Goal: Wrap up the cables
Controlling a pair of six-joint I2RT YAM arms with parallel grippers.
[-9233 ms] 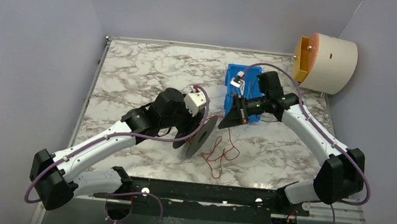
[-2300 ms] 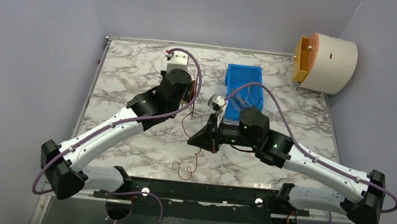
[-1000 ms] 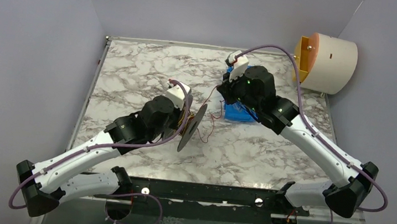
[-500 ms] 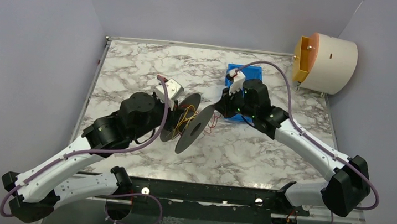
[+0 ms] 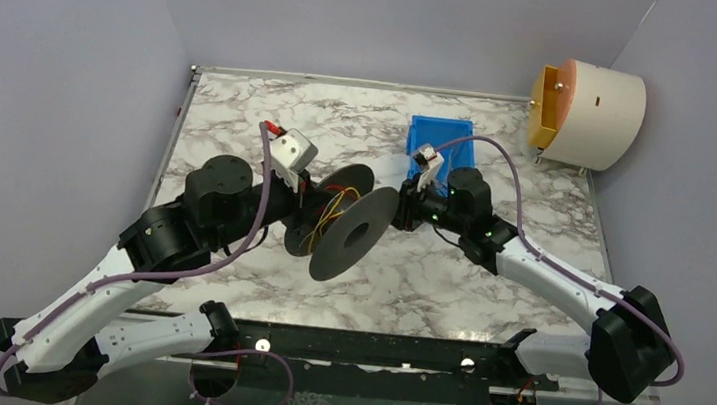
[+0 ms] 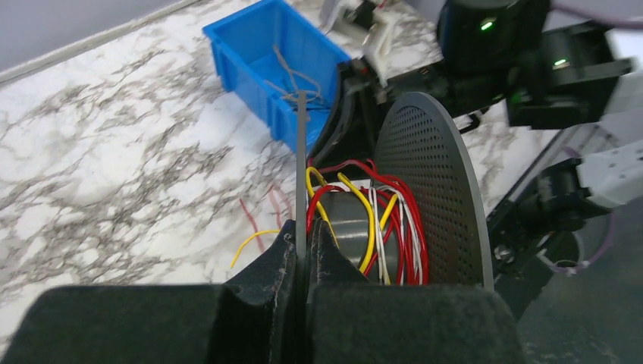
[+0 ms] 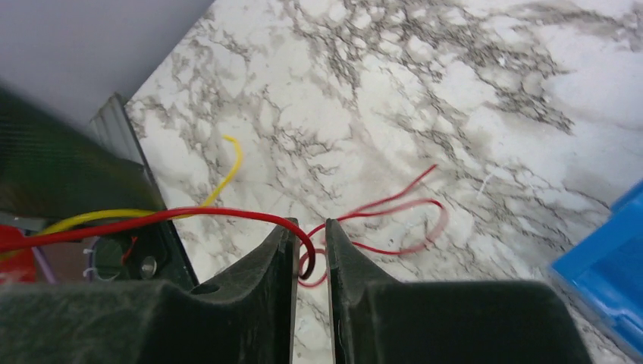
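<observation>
One red cable [image 7: 189, 214] leftward to spool [image 5: 356, 232]; left end effector [image 6: 301, 243] tight thereon, right end effector [image 7: 311, 231] ajar.

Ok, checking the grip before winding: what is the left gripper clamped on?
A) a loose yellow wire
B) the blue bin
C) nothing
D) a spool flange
D: the left wrist view shows the left gripper pinching the thin edge of the spool flange.

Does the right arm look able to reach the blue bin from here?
Probably yes: the blue bin lies close by the right gripper, nothing between, though a red cable threads its jaws.
</observation>
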